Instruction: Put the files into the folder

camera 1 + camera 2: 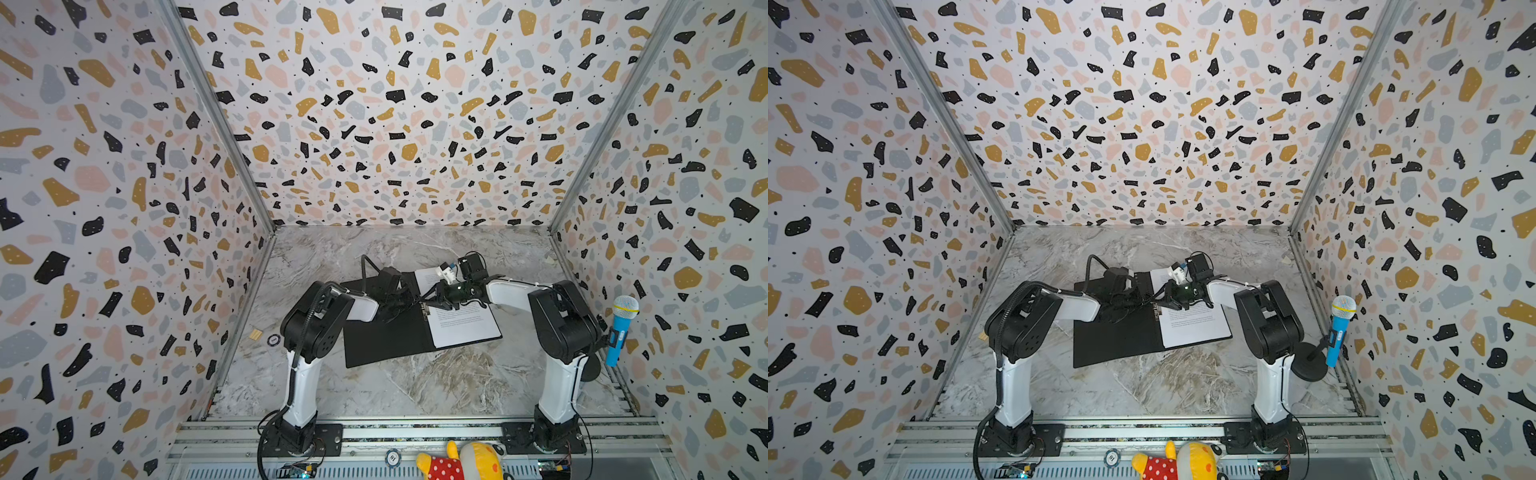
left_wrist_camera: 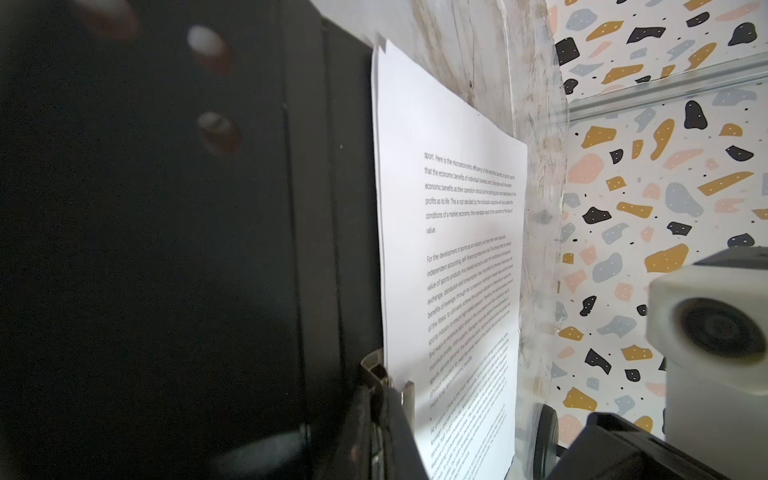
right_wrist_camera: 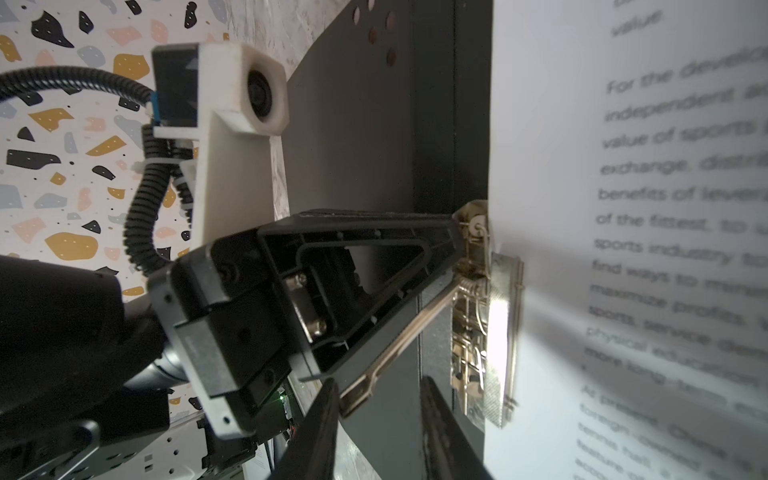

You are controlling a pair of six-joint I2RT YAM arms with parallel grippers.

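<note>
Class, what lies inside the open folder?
Inside the folder lie the files, a text sheet uppermost, its edge at the metal spine clip. Any sheets beneath it are covered, so their number is unknown.

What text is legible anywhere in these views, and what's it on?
"sport. Here is the microeconomic efficiency": top sheet of the files, left wrist view.
"conditions of a market economy": same sheet.
"value.": same sheet.
"For the development of sports as an industry": same sheet.
Lower paragraphs: only partly legible.
On the folder: no text visible.
On the round token and microphone: marks too small to read.
</note>
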